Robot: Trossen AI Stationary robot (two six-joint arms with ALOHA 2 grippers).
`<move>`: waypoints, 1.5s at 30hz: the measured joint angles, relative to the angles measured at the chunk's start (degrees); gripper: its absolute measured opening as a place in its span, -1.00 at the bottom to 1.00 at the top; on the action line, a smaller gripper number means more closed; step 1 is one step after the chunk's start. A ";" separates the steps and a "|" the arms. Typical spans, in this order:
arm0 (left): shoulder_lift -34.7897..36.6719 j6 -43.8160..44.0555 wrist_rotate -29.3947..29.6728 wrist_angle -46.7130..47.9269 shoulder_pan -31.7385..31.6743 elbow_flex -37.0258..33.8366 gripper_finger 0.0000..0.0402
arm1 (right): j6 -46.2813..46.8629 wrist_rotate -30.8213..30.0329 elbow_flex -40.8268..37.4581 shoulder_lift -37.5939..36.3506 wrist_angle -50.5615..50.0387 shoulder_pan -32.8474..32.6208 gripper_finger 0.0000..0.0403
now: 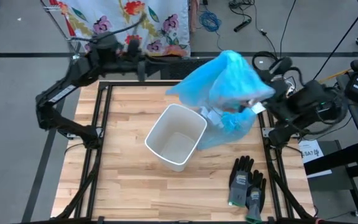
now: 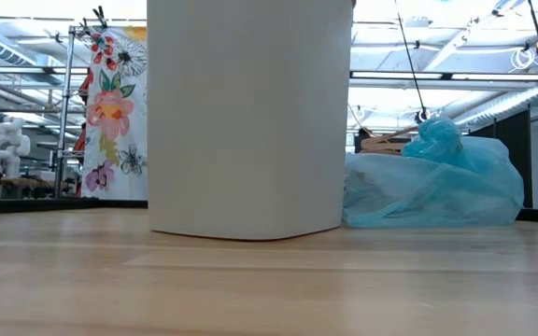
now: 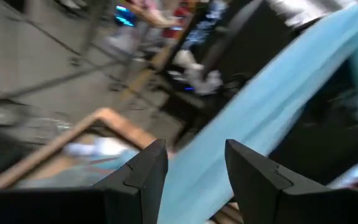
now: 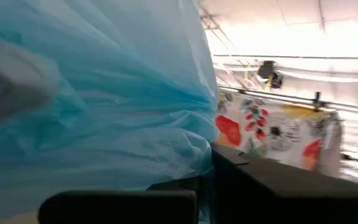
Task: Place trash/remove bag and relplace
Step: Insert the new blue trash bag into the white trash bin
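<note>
Right hand (image 4: 204, 180) is clamped on a bunch of a lifted blue bag (image 1: 229, 87), at the desk's (image 1: 129, 124) far right edge. A second, tied bag sits just beside the white bin (image 1: 176, 137), touching its right side, resting on the desk. Bin stands upright mid-desk, unlined. Left hand (image 3: 194, 171), fingers apart and holding nothing, hangs over the far edge near the lifted bag. Grey-black gloves (image 1: 247, 182) lie near right. Trash not discernible.

Translucent light-blue bags (image 1: 229, 87); white bin (image 1: 176, 137); grey-black gloves (image 1: 247, 182); floral cloth (image 1: 129, 22), apparently red, pink, yellow on white.
</note>
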State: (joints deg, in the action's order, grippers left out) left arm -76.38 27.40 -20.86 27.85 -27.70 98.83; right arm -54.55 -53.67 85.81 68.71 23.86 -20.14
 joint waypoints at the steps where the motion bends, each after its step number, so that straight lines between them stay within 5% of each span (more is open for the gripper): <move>1: 1.15 -1.87 1.60 1.73 -0.05 0.00 -0.17 | 0.78 0.02 0.75 0.00 -0.02 -0.97 -1.00; 15: 14.11 -11.91 10.32 18.14 -0.05 0.00 -0.17 | 14.90 5.45 6.59 4.87 -0.12 -9.41 -1.00; 26: 17.73 -15.76 11.36 26.05 -0.05 0.00 -0.17 | 20.29 -6.26 7.90 11.11 -1.70 -11.65 -1.00; 37: 17.43 -19.87 10.47 32.39 0.54 0.00 -0.17 | 55.84 -5.15 7.85 18.60 -21.60 -5.66 -1.00; 45: 16.46 -20.37 10.42 34.93 2.44 0.00 -0.17 | 91.85 10.54 7.85 19.71 -42.49 0.88 -1.00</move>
State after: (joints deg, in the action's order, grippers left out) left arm -59.92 7.03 -10.44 62.78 -25.26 98.83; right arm 37.30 -43.13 93.67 88.42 -18.63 -19.26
